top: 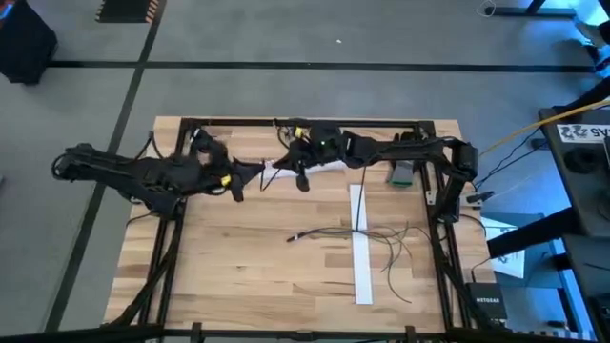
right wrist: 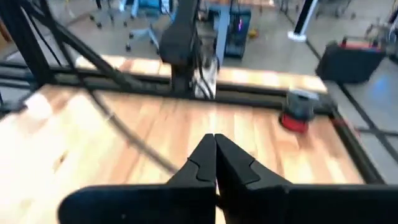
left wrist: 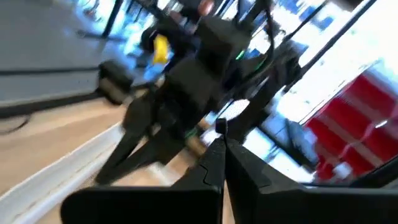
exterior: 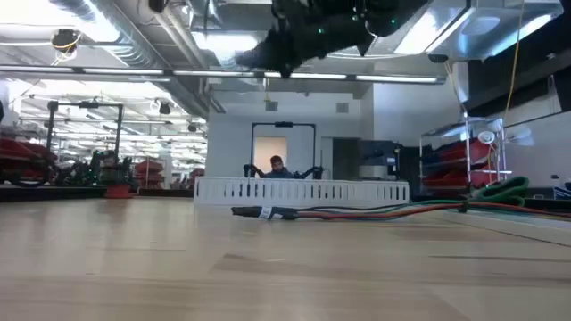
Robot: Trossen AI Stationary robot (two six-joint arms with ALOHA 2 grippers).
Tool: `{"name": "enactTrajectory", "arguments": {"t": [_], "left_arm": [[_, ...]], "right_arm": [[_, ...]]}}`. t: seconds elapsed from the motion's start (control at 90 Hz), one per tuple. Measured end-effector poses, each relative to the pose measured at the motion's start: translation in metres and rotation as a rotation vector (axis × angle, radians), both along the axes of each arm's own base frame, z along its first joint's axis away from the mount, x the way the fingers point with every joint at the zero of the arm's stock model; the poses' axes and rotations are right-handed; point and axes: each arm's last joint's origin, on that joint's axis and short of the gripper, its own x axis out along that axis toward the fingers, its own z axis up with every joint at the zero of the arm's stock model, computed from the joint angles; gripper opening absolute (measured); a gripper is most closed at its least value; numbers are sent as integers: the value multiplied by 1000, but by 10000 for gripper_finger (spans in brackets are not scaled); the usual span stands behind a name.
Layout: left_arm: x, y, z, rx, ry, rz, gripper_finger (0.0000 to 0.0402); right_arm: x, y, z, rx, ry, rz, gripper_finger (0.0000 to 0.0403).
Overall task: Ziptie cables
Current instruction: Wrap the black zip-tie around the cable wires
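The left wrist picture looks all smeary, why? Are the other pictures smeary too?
Left wrist view: streaky motion blur, though the left gripper fingers look shut. Right wrist view: softer, with the right gripper shut. High view: steady, cables clear. Low view: bright ceiling lights, arms dark against them.

The table [top: 238, 257] is pale wood with visible plank grain and a smooth, faintly sheened surface. On it, the white strip [top: 360, 248] looks like matt plastic. Beside the strip, the cables [top: 396, 250] are thin with a plastic-looking coating. The left tool [left wrist: 219, 163] and right tool [right wrist: 215, 163] are matt black.
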Motion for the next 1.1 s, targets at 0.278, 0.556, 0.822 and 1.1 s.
{"name": "enactTrajectory", "arguments": {"t": [0.278,0.556,0.822,1.1], "left_arm": [[-2,1,-15,-13,137,26,0],[-1,1,-16,60,172,10,0],[-2,1,-16,88,191,2,0],[-2,2,-17,84,189,37,0]], "right_arm": [[-11,2,-46,106,169,-56,0],[-10,0,-44,229,160,-169,7],[-18,-17,-39,378,169,-284,109],[-53,-36,23,511,39,-142,169]]}}
